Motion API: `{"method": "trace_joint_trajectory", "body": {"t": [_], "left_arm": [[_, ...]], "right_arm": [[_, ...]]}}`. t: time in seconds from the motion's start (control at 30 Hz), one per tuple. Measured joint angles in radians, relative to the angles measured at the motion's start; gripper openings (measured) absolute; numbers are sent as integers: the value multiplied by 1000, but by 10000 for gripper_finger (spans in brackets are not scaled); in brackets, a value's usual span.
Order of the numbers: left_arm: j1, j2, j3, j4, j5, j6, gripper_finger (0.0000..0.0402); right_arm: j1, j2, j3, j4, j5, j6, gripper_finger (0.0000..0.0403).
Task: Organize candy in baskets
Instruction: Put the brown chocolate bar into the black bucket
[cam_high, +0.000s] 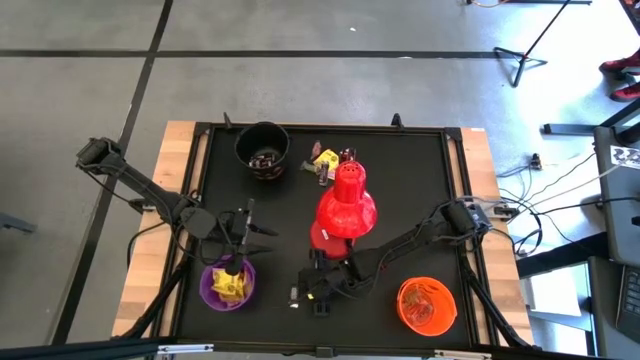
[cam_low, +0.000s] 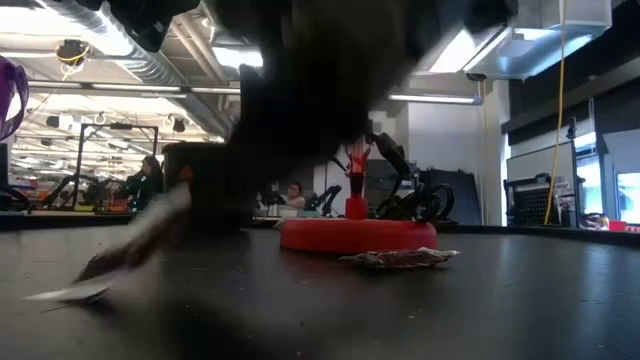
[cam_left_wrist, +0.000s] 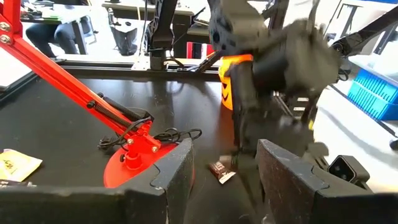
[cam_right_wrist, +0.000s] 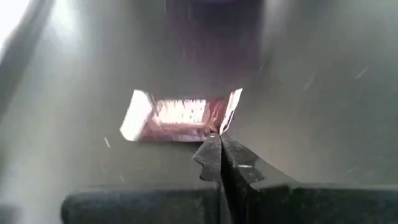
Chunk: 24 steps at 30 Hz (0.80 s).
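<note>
My right gripper (cam_high: 312, 293) is low over the mat near the table's front edge, shut on a brown and silver candy (cam_right_wrist: 180, 115). My left gripper (cam_high: 250, 238) hovers open beside the purple basket (cam_high: 228, 287), which holds yellow candy. The black basket (cam_high: 262, 150) stands at the far left and the orange basket (cam_high: 427, 305) at the near right. Loose candy (cam_high: 325, 160) lies beyond the red lamp (cam_high: 345, 205). One more wrapped candy (cam_low: 400, 258) lies flat before the lamp's base. My right gripper pinches the candy wrapper's near edge (cam_right_wrist: 214, 132), close to one end, between its two fingertips. The fingers slant down onto it from the table's right. In the low view the candy (cam_low: 110, 272) hangs slanted, its lower end at the mat; whether it touches, I cannot tell.
The red lamp's round base (cam_left_wrist: 134, 158) and slanting arm stand mid-table between the baskets, its cord lying on the mat. A yellow candy (cam_left_wrist: 15, 165) lies beyond the base. The black mat has a raised frame. People sit in the room behind.
</note>
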Motion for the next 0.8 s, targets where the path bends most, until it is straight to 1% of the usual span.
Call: {"method": "trace_joint_trajectory", "body": {"t": [0.13,0.37,0.57,0.7,0.8], "left_arm": [[0,0,0,-1,4,0,167],[0,0,0,-17,16,-1,167],[0,0,0,-25,17,-1,167],[0,0,0,-25,17,-1,167],[0,0,0,-24,17,-2,167]], "right_arm": [[0,-43,2,4,29,-33,1],[0,-78,2,-4,79,-65,0],[-1,-78,3,-10,77,-67,0],[-1,-77,3,-18,68,0,1],[-3,-68,4,-15,60,39,10]]}}
